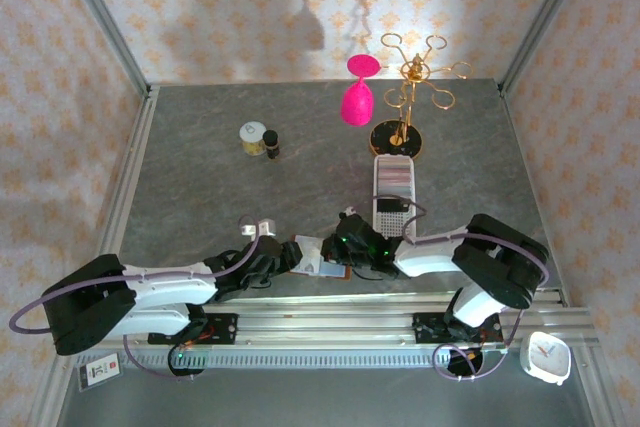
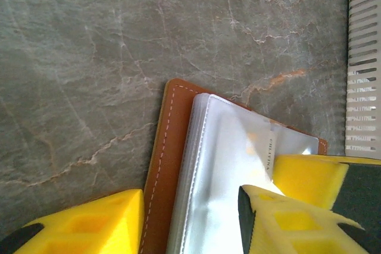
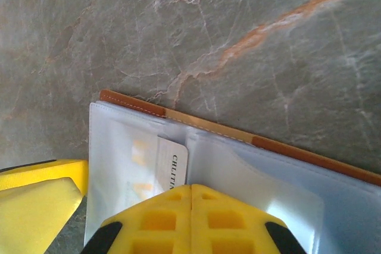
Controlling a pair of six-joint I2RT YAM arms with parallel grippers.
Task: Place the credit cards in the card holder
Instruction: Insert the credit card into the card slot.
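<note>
One marking is legible: dark capitals reading approximately "CRLITINA", printed along the edge of a pale credit card (image 3: pixel 172 166) at the clear sleeve of the card holder (image 3: pixel 268 188), lower centre-left of the right wrist view. The same word appears turned sideways, right of centre in the left wrist view; its middle letters are uncertain.

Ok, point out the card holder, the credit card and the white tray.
card holder (image 2: pixel 159 165): left wrist view, brown leather edge.
credit card (image 3: pixel 173 168): right wrist view, printed end.
white tray (image 1: pixel 393 177): top external view, far half.
</note>
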